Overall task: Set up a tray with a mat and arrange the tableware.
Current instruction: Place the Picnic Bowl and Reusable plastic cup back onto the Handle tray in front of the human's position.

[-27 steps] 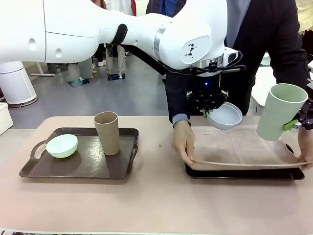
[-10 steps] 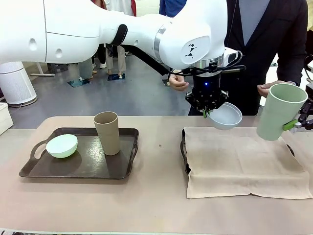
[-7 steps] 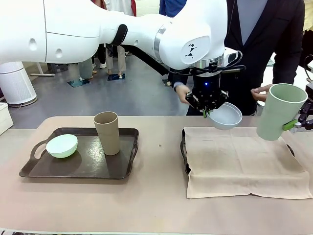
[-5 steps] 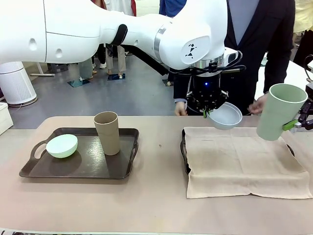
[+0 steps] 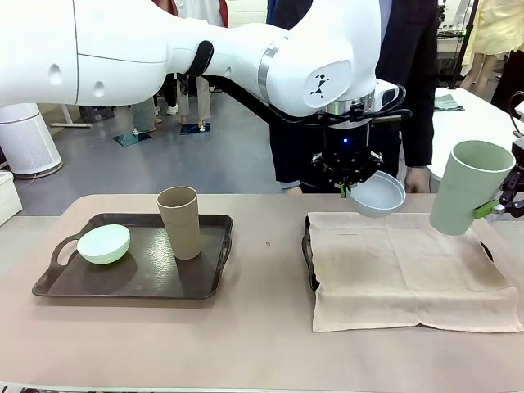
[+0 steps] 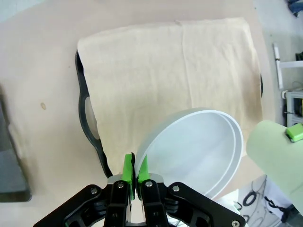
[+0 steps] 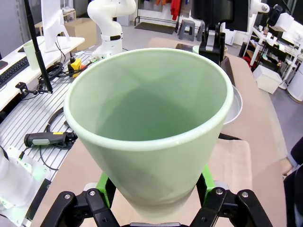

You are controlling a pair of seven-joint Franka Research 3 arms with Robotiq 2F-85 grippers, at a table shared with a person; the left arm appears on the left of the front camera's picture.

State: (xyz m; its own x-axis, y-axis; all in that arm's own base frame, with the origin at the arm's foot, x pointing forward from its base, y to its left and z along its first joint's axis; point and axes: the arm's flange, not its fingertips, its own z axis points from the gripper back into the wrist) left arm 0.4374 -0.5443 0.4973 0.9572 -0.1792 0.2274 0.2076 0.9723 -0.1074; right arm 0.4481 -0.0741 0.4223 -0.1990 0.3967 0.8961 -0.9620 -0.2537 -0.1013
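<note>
Above mat [image 5: 393, 270] on tray [image 5: 308, 254] — left hand [image 5: 347, 188] pinched on white-grey bowl [image 5: 378, 196] rim; right hand [image 5: 491, 208] clamps pale green cup [image 5: 465, 187].

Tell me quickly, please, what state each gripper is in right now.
Left gripper: jaws shut on the rim of the white-grey bowl.
Right gripper: jaws closed around the pale green cup.

- The mat [image 5: 401, 270] is lying bare across its middle and near side.
- The white-grey bowl [image 5: 377, 194], hanging from the left tool [image 5: 347, 190], is just overlapping its far edge, left of the middle.
- The pale green cup [image 5: 468, 188], in the right tool [image 5: 491, 210], is crowding its far right edge.
- The bench [image 5: 266, 327] is lying open left of the mat.
</note>
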